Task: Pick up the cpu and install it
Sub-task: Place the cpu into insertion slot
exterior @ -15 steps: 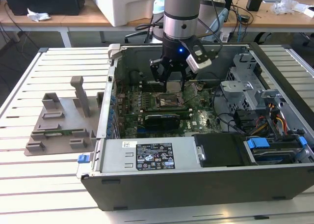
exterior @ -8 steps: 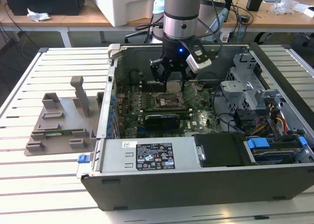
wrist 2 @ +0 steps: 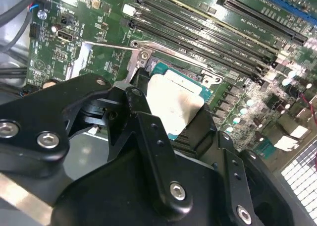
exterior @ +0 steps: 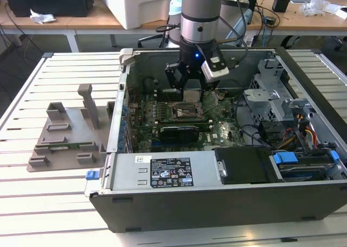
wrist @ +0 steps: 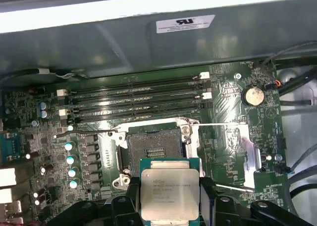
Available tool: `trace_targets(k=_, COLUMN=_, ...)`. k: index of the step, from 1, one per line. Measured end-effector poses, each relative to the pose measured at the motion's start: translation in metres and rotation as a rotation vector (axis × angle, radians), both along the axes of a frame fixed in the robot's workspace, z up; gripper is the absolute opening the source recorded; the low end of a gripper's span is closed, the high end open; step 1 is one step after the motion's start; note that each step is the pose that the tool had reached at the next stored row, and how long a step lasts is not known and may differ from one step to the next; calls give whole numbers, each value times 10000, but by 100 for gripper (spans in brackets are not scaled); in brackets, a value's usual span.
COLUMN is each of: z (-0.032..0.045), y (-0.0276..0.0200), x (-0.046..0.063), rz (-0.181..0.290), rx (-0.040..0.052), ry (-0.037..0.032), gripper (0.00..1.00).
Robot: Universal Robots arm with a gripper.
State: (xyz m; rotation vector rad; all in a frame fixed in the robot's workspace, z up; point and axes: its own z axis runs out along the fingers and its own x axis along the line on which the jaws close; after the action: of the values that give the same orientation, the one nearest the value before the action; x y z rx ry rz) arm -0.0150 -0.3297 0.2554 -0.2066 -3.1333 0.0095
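Hovering inside the computer case (exterior: 217, 206), I am holding the cpu (wrist: 170, 191) pinched in the gripper (exterior: 190, 91) above the open, empty socket (wrist: 151, 149) on the motherboard (wrist: 233, 99), and I am judging pickup done, seating not yet.

We see a white slatted worktop (exterior: 43, 203) — behind it, wooden desks (exterior: 81, 21) carry a white box (exterior: 146, 6) and clutter over dark floor (exterior: 16, 57).

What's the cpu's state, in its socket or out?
Out. The gripper holds the cpu by its edges, and the socket lies bare, nothing seated in it.
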Motion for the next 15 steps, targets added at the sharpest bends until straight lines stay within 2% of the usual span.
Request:
trace_targets(k=5, z=1, y=-1, x=0, rz=-683, rx=-64, ry=1, gripper=55)
trace_targets(k=8, z=0, y=-1, x=0, rz=-1448, rx=-71, ry=3, gripper=55)
trace_targets(k=15, z=0, y=-1, x=0, rz=-2463, rx=-72, ry=7, gripper=55)
